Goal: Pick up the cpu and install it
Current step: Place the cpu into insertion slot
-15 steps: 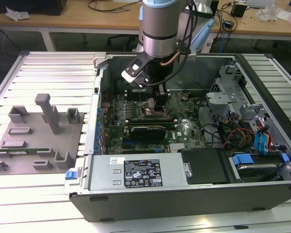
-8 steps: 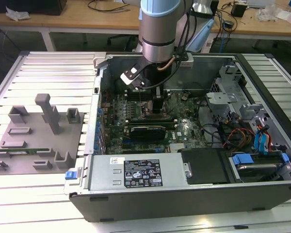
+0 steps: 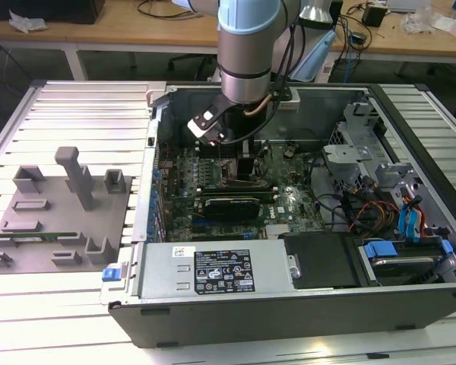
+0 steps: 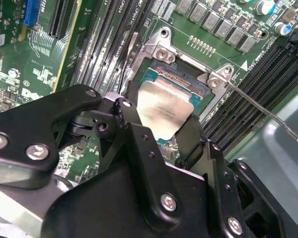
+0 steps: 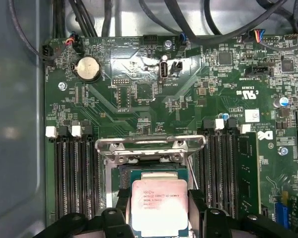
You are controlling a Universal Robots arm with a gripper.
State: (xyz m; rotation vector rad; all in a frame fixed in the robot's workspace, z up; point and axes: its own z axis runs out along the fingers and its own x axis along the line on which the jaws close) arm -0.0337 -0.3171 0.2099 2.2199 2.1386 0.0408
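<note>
Gripper [image 5: 159, 210]: clamped on cpu [image 5: 160, 198] by two edges, poised over open socket [image 5: 150, 172].
Alignment: keep it level, squared w/ socket frame.
Descent: slow, no tilt, no sliding.

The exterior view looks steeply down from well back on the whole open case [image 3: 289, 304], tray [image 3: 61, 228] at its nine o'clock, arm [image 3: 247, 46] entering from twelve. Both wrist views sit close over the board [image 5: 139, 99], peering past the gripper [image 5: 159, 198]: the first squarely down, the second aslant. They share the socket [image 5: 149, 144] and the cpu [image 5: 159, 208].
</note>
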